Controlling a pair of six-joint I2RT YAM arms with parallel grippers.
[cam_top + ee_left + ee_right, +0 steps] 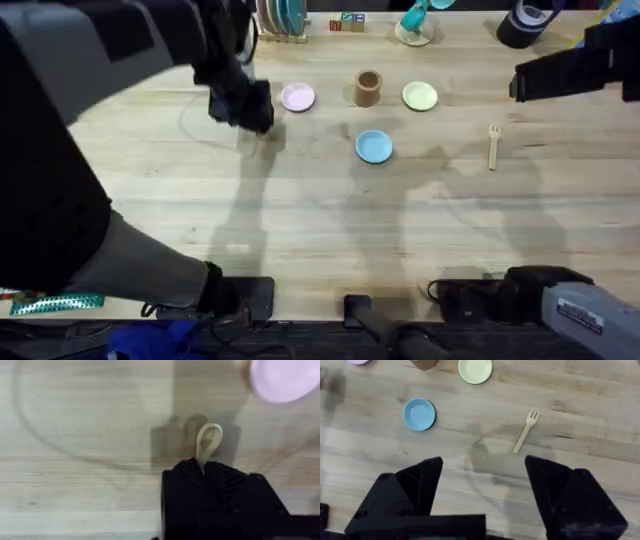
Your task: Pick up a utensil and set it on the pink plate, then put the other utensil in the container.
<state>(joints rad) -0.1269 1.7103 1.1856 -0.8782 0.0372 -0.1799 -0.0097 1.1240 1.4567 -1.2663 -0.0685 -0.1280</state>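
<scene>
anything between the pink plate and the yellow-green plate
Yes: the overhead view shows the tan-brown cup standing between the pink plate and the yellow-green plate, roughly in line with them. The blue plate lies nearer the arms' bases, out of that line.

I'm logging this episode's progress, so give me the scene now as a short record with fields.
left gripper: shut on the wooden spoon, beside the pink plate
right gripper: open, above bare table
wooden fork: lying on the table, untouched
container: upright between the pink plate and the yellow-green plate
blue plate: nothing on it
</scene>
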